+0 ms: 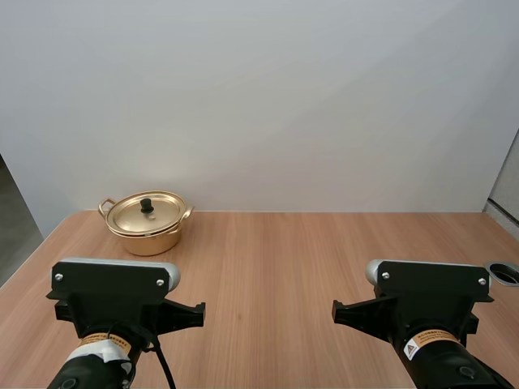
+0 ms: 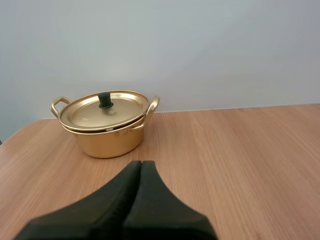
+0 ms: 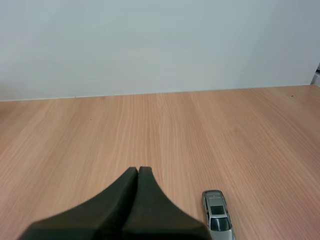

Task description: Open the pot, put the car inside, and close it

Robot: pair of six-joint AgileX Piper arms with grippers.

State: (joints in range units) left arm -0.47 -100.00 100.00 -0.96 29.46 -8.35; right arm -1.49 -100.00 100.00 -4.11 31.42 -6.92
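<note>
A golden pot (image 1: 147,222) with two side handles stands at the table's back left. Its lid (image 1: 147,212) is on, and a black knob (image 1: 147,205) sticks up from the lid's middle. From the left wrist view the pot (image 2: 106,135) is a short way ahead of my left gripper (image 2: 140,163), whose fingers lie together as one dark wedge, holding nothing. A small silver toy car (image 3: 217,217) rests on the table just beside my right gripper (image 3: 138,169), which is shut on nothing as well. Both arms sit low at the table's near edge.
The wooden table (image 1: 284,259) runs back to a plain white wall. A round grey cable hole (image 1: 504,273) sits at the table's right edge. Bare wood lies between the pot and the right arm.
</note>
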